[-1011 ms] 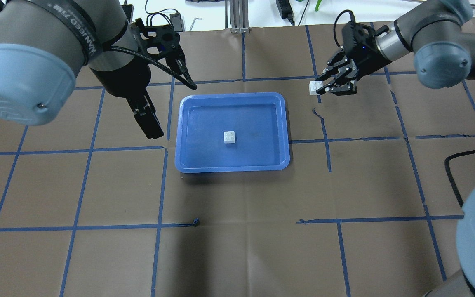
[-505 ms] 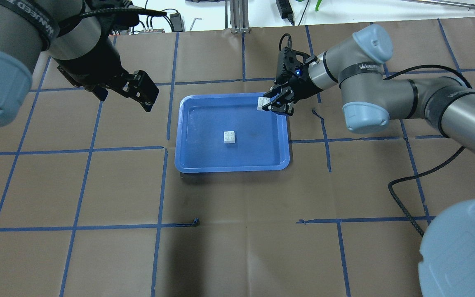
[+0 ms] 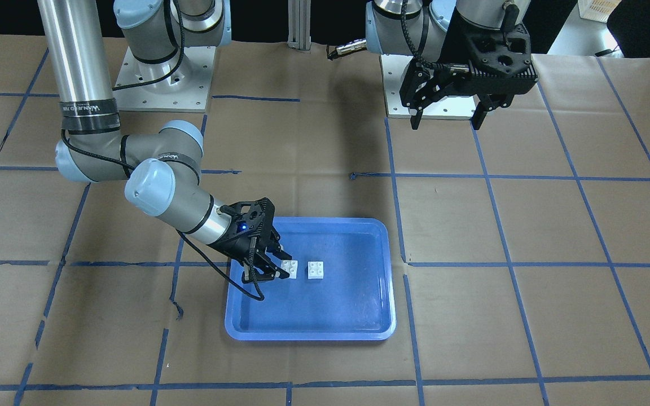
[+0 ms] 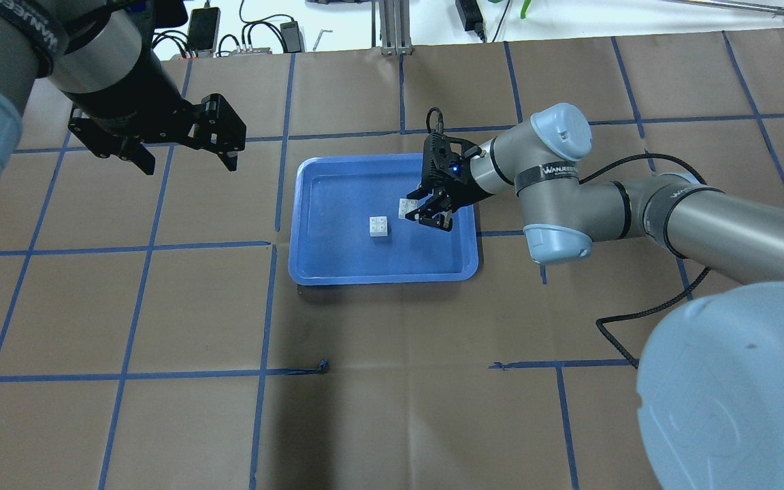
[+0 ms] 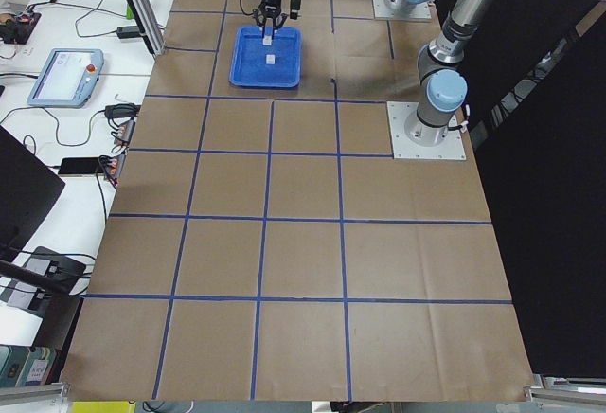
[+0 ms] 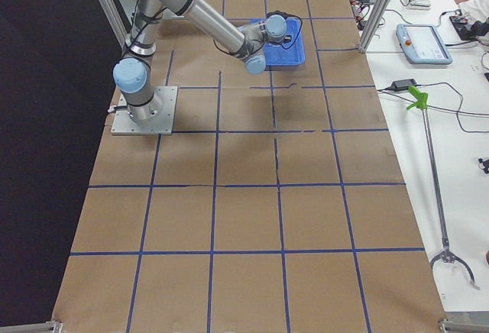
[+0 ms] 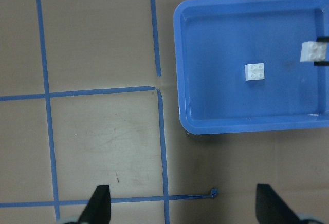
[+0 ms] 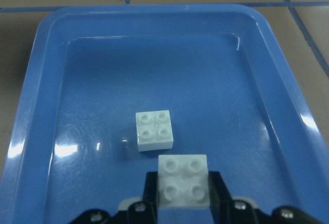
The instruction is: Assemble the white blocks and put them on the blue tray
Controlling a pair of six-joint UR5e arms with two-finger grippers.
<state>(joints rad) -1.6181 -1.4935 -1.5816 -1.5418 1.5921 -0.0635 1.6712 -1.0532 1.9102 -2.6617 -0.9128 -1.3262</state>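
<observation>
The blue tray (image 4: 310, 272) lies mid-table and also shows in the front view (image 3: 347, 316). One white block (image 4: 379, 226) lies studs up in the tray's middle (image 3: 317, 270) (image 8: 153, 130) (image 7: 255, 72). My right gripper (image 4: 416, 209) is shut on the second white block (image 4: 407, 208), studs up, low over the tray and just right of the lying block (image 3: 289, 269) (image 8: 183, 181). The two blocks are apart. My left gripper (image 4: 188, 160) is open and empty, high over the table left of the tray (image 3: 446, 118).
The table is brown paper with a blue tape grid. A black cable (image 4: 637, 306) trails from my right arm over the table's right side. Chargers and cables (image 4: 256, 41) lie past the far edge. The arm base plates (image 3: 161, 84) stand at the robot's side.
My right gripper carried its white block from the tray's far right corner into the tray, close to the lying block. My left gripper drew back to the left.
</observation>
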